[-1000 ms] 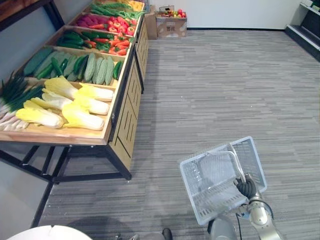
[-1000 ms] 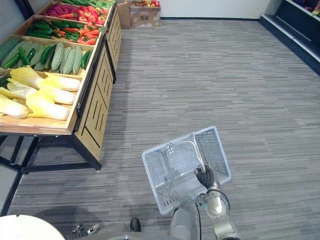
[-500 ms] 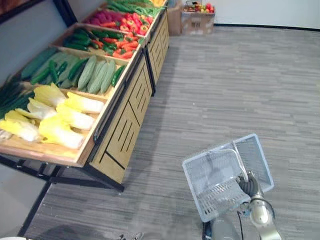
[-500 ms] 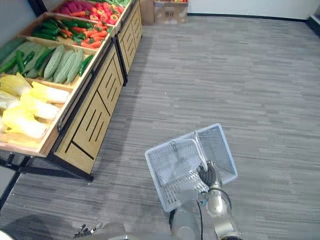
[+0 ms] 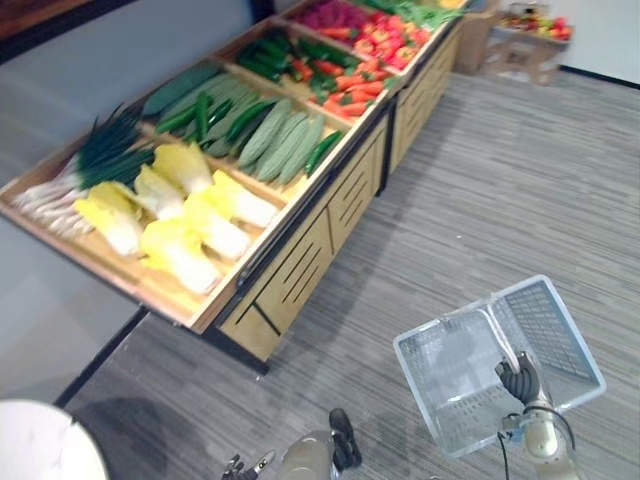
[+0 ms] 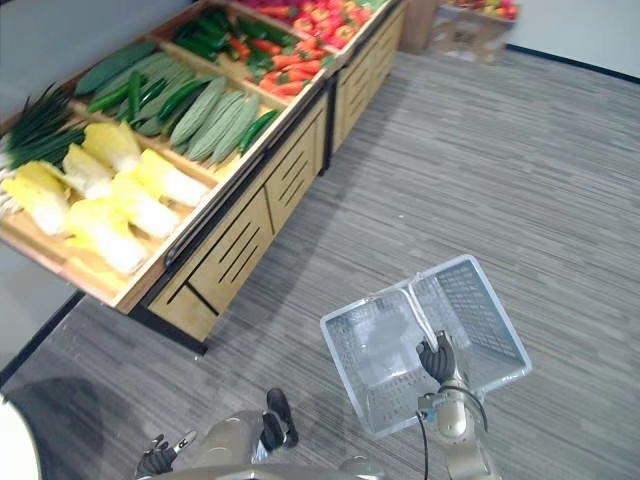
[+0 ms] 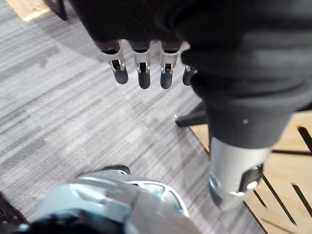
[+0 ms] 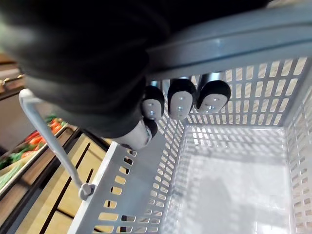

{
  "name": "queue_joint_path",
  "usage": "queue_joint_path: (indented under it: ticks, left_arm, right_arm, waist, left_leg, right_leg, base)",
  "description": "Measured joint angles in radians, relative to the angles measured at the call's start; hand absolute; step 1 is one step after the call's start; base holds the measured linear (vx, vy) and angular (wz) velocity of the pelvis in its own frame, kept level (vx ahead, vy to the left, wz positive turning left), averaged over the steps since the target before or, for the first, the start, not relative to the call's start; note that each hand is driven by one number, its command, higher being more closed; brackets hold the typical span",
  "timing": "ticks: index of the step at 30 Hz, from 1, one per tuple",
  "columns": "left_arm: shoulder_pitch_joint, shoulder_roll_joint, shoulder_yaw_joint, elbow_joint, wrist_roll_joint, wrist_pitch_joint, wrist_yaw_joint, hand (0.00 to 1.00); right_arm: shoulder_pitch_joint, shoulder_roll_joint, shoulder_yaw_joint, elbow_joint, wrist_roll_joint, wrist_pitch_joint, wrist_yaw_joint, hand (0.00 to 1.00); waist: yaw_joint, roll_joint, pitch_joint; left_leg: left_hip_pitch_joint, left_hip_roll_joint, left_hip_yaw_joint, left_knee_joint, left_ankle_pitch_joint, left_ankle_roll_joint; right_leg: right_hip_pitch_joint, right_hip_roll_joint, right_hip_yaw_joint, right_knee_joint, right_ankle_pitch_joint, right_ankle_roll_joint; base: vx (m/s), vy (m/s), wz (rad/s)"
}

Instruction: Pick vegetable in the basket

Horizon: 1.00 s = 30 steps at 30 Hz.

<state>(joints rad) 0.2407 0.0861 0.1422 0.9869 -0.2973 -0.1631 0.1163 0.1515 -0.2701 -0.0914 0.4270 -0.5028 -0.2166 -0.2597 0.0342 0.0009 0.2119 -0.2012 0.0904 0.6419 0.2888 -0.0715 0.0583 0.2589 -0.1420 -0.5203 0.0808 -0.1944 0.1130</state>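
Note:
A pale grey plastic basket [image 5: 440, 322] hangs empty at my lower right, over the floor. My right hand [image 5: 520, 380] is shut on its handle [image 8: 234, 34], with the fingertips [image 8: 180, 100] curled under the bar. Vegetables lie in a wooden stand to my left: yellow-white cabbages [image 5: 190, 225], scallions [image 5: 100, 160], pale green gourds [image 5: 280, 145], dark cucumbers [image 5: 200, 110], then carrots and red peppers [image 5: 365, 65] further back. My left hand [image 6: 160, 457] hangs low at the bottom edge, away from the stand, its fingers [image 7: 141, 73] straight and holding nothing.
The stand has a slatted wooden front [image 5: 300, 265] on dark legs and runs away to the upper right. A cardboard box [image 5: 525, 45] with produce sits at its far end. A white round surface [image 5: 40, 445] shows at the lower left. Grey striped floor [image 5: 520, 180] spreads right.
The whole picture has shifted, so the camera has moved: the stand now shows more to the centre and slanted. The basket still hangs from my right hand. My left hand now shows at the bottom.

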Motion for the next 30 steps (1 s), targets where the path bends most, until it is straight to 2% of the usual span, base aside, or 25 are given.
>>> queue_joint_path:
  ticks: [2,4,5,6,7,8,9,10,11,12,13,14,15,17,20,21,22,23,24,25,26,27,28,29,30]
  left_arm:
    - [0.026,-0.016,0.005,0.010,0.000,0.000,0.003,0.00]
    - [0.032,-0.020,0.011,0.011,-0.003,0.001,0.024,0.00]
    - [0.036,-0.022,0.011,0.010,-0.003,0.002,0.040,0.00]
    - [0.036,-0.019,0.011,0.009,-0.003,0.010,0.052,0.00]
    - [0.035,-0.010,0.010,0.008,-0.003,0.016,0.058,0.00]
    - [0.032,0.000,0.002,0.008,-0.004,0.022,0.064,0.00]
    - [0.030,0.002,-0.005,0.006,-0.007,0.022,0.067,0.00]
    - [0.025,0.005,-0.023,-0.009,-0.014,0.024,0.076,0.00]
    - [0.018,0.004,-0.028,-0.038,-0.017,0.027,0.077,0.00]
    - [0.011,0.004,-0.028,-0.052,-0.018,0.030,0.076,0.00]
    - [-0.008,-0.004,-0.027,-0.062,-0.018,0.033,0.074,0.00]
    - [-0.022,-0.007,-0.027,-0.077,-0.018,0.035,0.070,0.00]
    - [-0.028,-0.005,-0.025,-0.080,-0.018,0.036,0.065,0.00]
    - [-0.048,-0.004,0.001,-0.076,-0.055,0.039,0.049,0.00]
    - [-0.038,0.000,0.067,-0.075,-0.095,0.038,0.035,0.00]
    - [-0.020,-0.005,0.102,-0.074,-0.096,0.033,0.031,0.00]
    - [-0.008,-0.005,0.112,-0.072,-0.096,0.030,0.030,0.00]
    - [0.006,-0.007,0.139,-0.070,-0.096,0.018,0.027,0.00]
    - [0.023,-0.011,0.181,-0.060,-0.123,0.009,0.027,0.00]
    - [0.027,-0.031,0.206,-0.046,-0.136,0.009,0.027,0.00]
    - [0.034,-0.076,0.247,-0.022,-0.168,0.008,0.029,0.00]
    - [0.034,-0.095,0.259,-0.011,-0.176,0.007,0.029,0.00]
    - [0.031,-0.123,0.262,0.013,-0.206,0.007,0.027,0.00]
    - [0.016,-0.133,0.315,0.050,-0.209,0.004,0.067,0.00]
    - [0.010,-0.129,0.317,0.051,-0.209,0.001,0.084,0.00]
  right_arm:
    - [-0.006,-0.004,0.025,0.000,-0.001,0.000,0.019,1.00]
    - [-0.013,-0.003,0.036,0.001,-0.002,0.001,0.031,1.00]
    - [-0.020,-0.003,0.048,0.002,-0.002,0.004,0.032,1.00]
    - [-0.033,0.001,0.070,0.020,-0.002,0.008,0.037,1.00]
    - [-0.038,0.006,0.081,0.035,-0.002,0.009,0.041,1.00]
    - [-0.045,0.017,0.090,0.078,0.001,0.008,0.042,1.00]
    - [-0.046,0.020,0.089,0.103,0.003,0.008,0.041,1.00]
    - [-0.044,0.034,0.072,0.148,0.008,0.008,0.025,1.00]
    - [-0.037,0.059,0.036,0.180,0.029,0.007,-0.006,1.00]
    - [-0.035,0.069,0.018,0.190,0.039,0.007,-0.023,1.00]
    - [-0.034,0.081,-0.020,0.228,0.059,0.002,-0.062,1.00]
    - [-0.040,0.085,-0.059,0.290,0.085,-0.006,-0.099,1.00]
    - [-0.043,0.087,-0.083,0.318,0.097,-0.008,-0.119,1.00]
    - [-0.069,0.094,-0.206,0.411,0.151,-0.006,-0.167,1.00]
    - [-0.069,0.107,-0.327,0.479,0.213,0.003,-0.176,1.00]
    - [-0.065,0.127,-0.393,0.495,0.259,0.035,-0.179,1.00]
    - [-0.058,0.137,-0.415,0.496,0.279,0.049,-0.179,1.00]
    - [-0.039,0.156,-0.444,0.496,0.314,0.073,-0.178,1.00]
    - [-0.031,0.166,-0.469,0.509,0.335,0.092,-0.177,1.00]
    - [-0.037,0.165,-0.481,0.520,0.349,0.104,-0.176,1.00]
    - [-0.042,0.162,-0.499,0.527,0.368,0.122,-0.176,1.00]
    - [-0.042,0.161,-0.509,0.529,0.377,0.127,-0.176,1.00]
    - [-0.045,0.159,-0.545,0.531,0.395,0.143,-0.176,1.00]
    - [-0.044,0.149,-0.719,0.624,0.421,0.170,-0.176,1.00]
    - [-0.044,0.139,-0.736,0.651,0.434,0.170,-0.177,1.00]
  waist:
    - [0.009,0.010,-0.007]
    - [0.011,0.011,-0.031]
    - [0.011,0.010,-0.043]
    - [0.006,-0.006,-0.046]
    - [0.006,-0.018,-0.049]
    - [0.002,-0.029,-0.055]
    - [-0.003,-0.029,-0.056]
    - [-0.009,-0.020,-0.063]
    - [-0.022,-0.009,-0.074]
    - [-0.030,-0.004,-0.077]
    - [-0.034,0.011,-0.083]
    - [-0.037,0.016,-0.084]
    - [-0.036,0.015,-0.084]
    - [-0.010,0.015,-0.084]
    - [0.000,0.018,-0.083]
    - [-0.001,-0.004,-0.092]
    - [0.000,-0.015,-0.098]
    - [0.000,-0.051,-0.118]
    - [0.019,-0.070,-0.126]
    - [0.034,-0.049,-0.130]
    - [0.035,-0.022,-0.142]
    - [0.033,-0.002,-0.149]
    - [0.030,0.026,-0.155]
    - [-0.004,0.036,-0.154]
    - [-0.005,0.035,-0.154]
  left_leg:
    - [0.048,-0.016,0.005,-0.042,-0.074,0.047]
    - [0.074,-0.058,-0.004,-0.102,-0.079,0.048]
    - [0.089,-0.078,-0.008,-0.132,-0.080,0.050]
    - [0.108,-0.097,-0.022,-0.142,-0.088,0.062]
    - [0.125,-0.107,-0.030,-0.151,-0.091,0.064]
    - [0.160,-0.126,-0.061,-0.167,-0.094,0.064]
    - [0.178,-0.135,-0.086,-0.175,-0.094,0.065]
    - [0.206,-0.143,-0.146,-0.186,-0.094,0.065]
    - [0.216,-0.149,-0.221,-0.191,-0.094,0.066]
    - [0.222,-0.151,-0.256,-0.193,-0.093,0.067]
    - [0.226,-0.149,-0.339,-0.190,-0.093,0.068]
    - [0.229,-0.139,-0.418,-0.168,-0.100,0.055]
    - [0.229,-0.135,-0.454,-0.155,-0.107,0.048]
    - [0.236,-0.112,-0.591,-0.090,-0.139,0.035]
    - [0.244,-0.077,-0.687,-0.022,-0.187,-0.008]
    - [0.252,-0.061,-0.712,0.007,-0.217,-0.046]
    - [0.259,-0.058,-0.715,0.014,-0.230,-0.063]
    - [0.266,-0.057,-0.711,0.031,-0.264,-0.087]
    - [0.285,-0.047,-0.711,0.049,-0.299,-0.106]
    - [0.291,-0.021,-0.710,0.056,-0.311,-0.124]
    - [0.290,0.036,-0.706,0.045,-0.316,-0.138]
    - [0.290,0.056,-0.706,0.028,-0.308,-0.149]
    - [0.289,0.079,-0.695,0.004,-0.269,-0.166]
    - [0.295,0.117,-0.458,-0.064,-0.094,-0.166]
    - [0.306,0.119,-0.422,-0.102,-0.068,-0.171]
  right_leg:
    - [0.004,-0.004,0.020,0.065,-0.012,-0.006]
    - [-0.069,-0.059,0.063,0.259,-0.029,0.002]
    - [-0.153,-0.102,0.114,0.448,-0.019,0.022]
    - [-0.245,-0.140,0.178,0.683,0.049,0.105]
    - [-0.291,-0.153,0.205,0.798,0.106,0.111]
    - [-0.345,-0.171,0.221,0.966,0.151,0.090]
    - [-0.362,-0.177,0.215,1.026,0.139,0.070]
    - [-0.397,-0.176,0.200,1.076,0.100,0.007]
    - [-0.443,-0.169,0.189,1.054,0.062,-0.041]
    - [-0.466,-0.168,0.187,1.023,0.051,-0.056]
    - [-0.500,-0.154,0.197,0.902,0.032,-0.055]
    - [-0.502,-0.128,0.233,0.712,0.022,-0.038]
    - [-0.499,-0.112,0.264,0.610,0.026,-0.030]
    - [-0.493,-0.066,0.395,0.322,0.056,0.005]
    - [-0.475,-0.027,0.484,0.181,0.079,0.014]
    - [-0.466,-0.018,0.516,0.173,0.115,0.004]
    - [-0.458,-0.016,0.518,0.176,0.142,-0.003]
    - [-0.444,-0.022,0.504,0.187,0.227,-0.010]
    - [-0.425,-0.029,0.471,0.205,0.182,0.032]
    - [-0.415,-0.003,0.462,0.200,0.151,0.018]
    - [-0.413,0.040,0.430,0.190,0.140,-0.001]
    - [-0.412,0.054,0.413,0.184,0.135,-0.009]
    - [-0.410,0.067,0.389,0.169,0.125,-0.026]
    - [-0.296,0.052,0.250,0.058,0.133,-0.051]
    - [-0.282,0.052,0.229,0.040,0.133,-0.051]
  base:
    - [0.17,0.186,0.39]
    - [0.16,0.163,0.30]
    - [0.25,0.186,0.25]
    - [0.27,0.176,0.24]
    - [0.29,0.153,0.36]
    - [0.21,0.100,0.40]
    - [0.27,0.105,0.86]
    - [0.28,0.067,1.33]
    - [0.28,0.048,1.55]
    - [0.29,0.019,1.87]
    - [0.29,-0.018,2.10]
    - [0.29,-0.037,2.15]
    - [0.30,-0.090,2.14]
    - [0.35,-0.170,1.88]
    - [0.34,-0.260,1.38]
    - [0.22,-0.273,1.23]
    - [0.27,-0.389,1.38]
    - [0.28,-0.460,0.87]
    - [0.33,-0.578,0.51]
    - [0.31,-0.565,0.09]
    - [0.23,-0.437,0.03]
    - [0.22,-0.377,0.33]
    - [0.29,-0.616,1.67]
    - [0.25,-0.578,1.84]
    - [0.15,-0.465,1.74]
